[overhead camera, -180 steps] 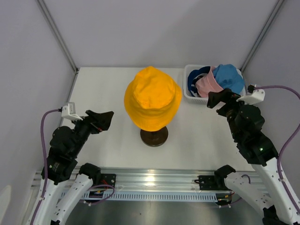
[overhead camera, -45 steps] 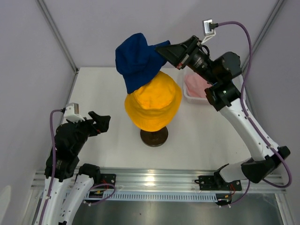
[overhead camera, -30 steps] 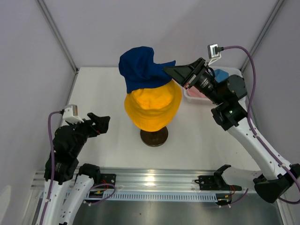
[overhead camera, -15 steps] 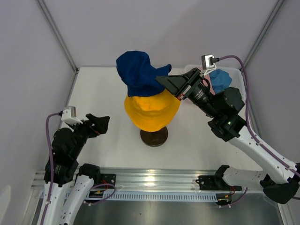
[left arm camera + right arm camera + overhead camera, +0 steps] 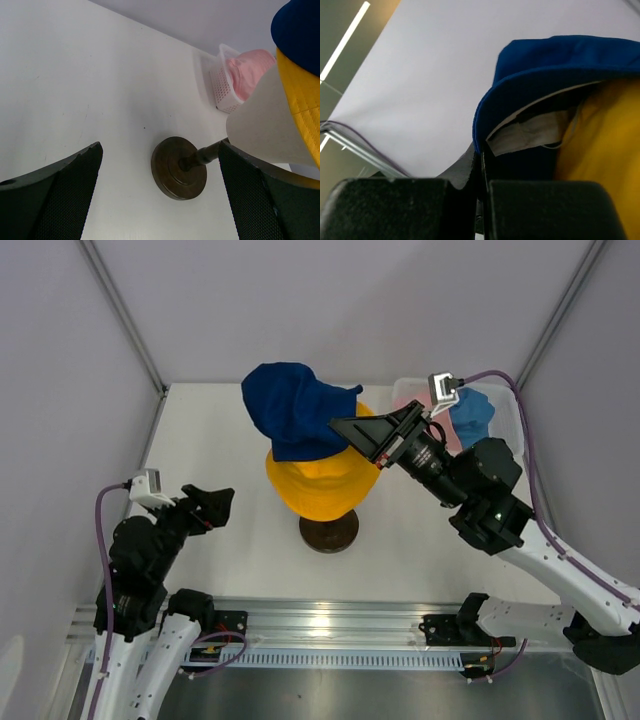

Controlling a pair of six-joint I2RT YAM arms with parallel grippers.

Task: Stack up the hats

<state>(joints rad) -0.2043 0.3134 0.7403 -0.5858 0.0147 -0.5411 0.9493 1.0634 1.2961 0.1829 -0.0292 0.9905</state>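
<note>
Right pincer (image 5: 338,424): I am keeping it clamped on the brim of the navy hat (image 5: 290,412), fingers pressed together on the cloth.
Navy hat: hanging tilted, draping over the yellow hat (image 5: 320,485).
Yellow hat: sitting on the mannequin head (image 5: 260,125).
Left pincer (image 5: 220,500): I am holding it spread wide, gripping nothing, over the desk (image 5: 220,420).
Pink hat (image 5: 247,70), sky blue hat (image 5: 472,410): lying in the basket (image 5: 220,87).

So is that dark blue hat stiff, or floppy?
Probably floppy: the navy hat droops in folds over the yellow hat. Likely light too, since the right gripper holds it by just a pinch of brim.
</note>
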